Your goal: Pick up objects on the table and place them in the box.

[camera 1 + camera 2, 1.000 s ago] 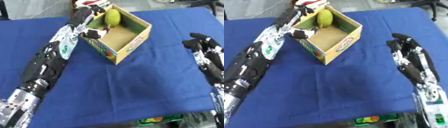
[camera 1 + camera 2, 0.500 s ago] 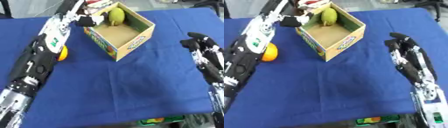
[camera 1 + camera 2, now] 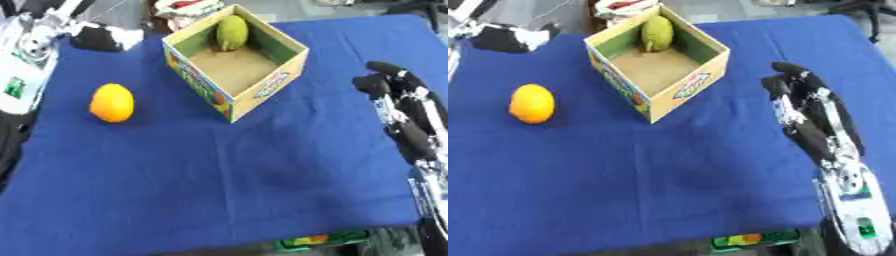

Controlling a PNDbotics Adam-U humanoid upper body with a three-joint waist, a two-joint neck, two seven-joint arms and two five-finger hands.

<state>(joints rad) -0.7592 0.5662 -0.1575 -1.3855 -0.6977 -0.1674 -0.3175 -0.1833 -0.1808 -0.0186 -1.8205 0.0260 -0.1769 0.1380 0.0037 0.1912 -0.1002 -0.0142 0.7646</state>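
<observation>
An open cardboard box (image 3: 234, 95) with printed sides stands on the blue cloth at the upper middle. A yellow-green fruit (image 3: 232, 32) lies in its far corner. An orange fruit (image 3: 112, 102) lies on the cloth to the left of the box, untouched. My left hand (image 3: 103, 38), black and white, is at the far left edge of the table, apart from both the box and the orange. My right hand (image 3: 796, 87) rests open at the right of the box with its fingers up and nothing in it.
The blue cloth (image 3: 219, 175) covers the whole table, with wide bare room in the middle and front. A small coloured object (image 3: 311, 240) shows just below the front edge. A white and red thing (image 3: 188, 7) lies beyond the far edge behind the box.
My left arm has swung from over the box out to the far left, uncovering the orange fruit on the cloth. The right hand has stayed where it was.
</observation>
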